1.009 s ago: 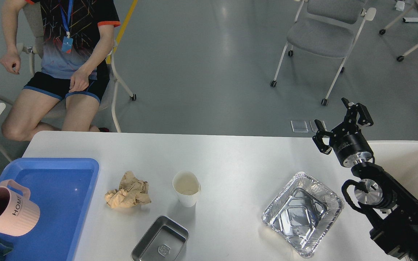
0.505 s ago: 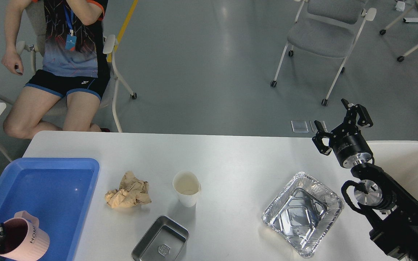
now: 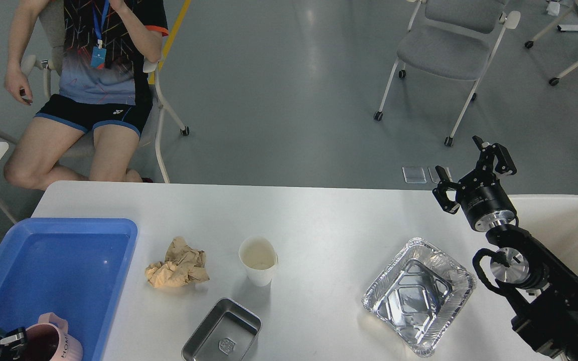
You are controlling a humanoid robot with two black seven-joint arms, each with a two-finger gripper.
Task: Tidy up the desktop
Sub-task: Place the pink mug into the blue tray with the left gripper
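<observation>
The white desktop [image 3: 319, 220] holds a crumpled brown paper ball [image 3: 176, 264], a white paper cup [image 3: 258, 260], a small steel tray [image 3: 223, 332] and a foil tray [image 3: 418, 295]. My left gripper [image 3: 5, 342] is at the bottom left edge, opening at the rim of a pink mug [image 3: 55, 343] at the near end of the blue tray [image 3: 53, 271]. My right gripper [image 3: 469, 171] is open and empty, raised above the table's far right edge, apart from the foil tray.
A white bin [image 3: 570, 220] stands at the right behind my right arm. A person sits on a chair [image 3: 93, 75] beyond the far left corner. A grey chair [image 3: 444, 50] stands on the floor at the back right.
My left gripper has carried the pink mug down and toward the bottom edge of the view, over the blue tray's near end. The right arm has not moved. The person raised a hand.
</observation>
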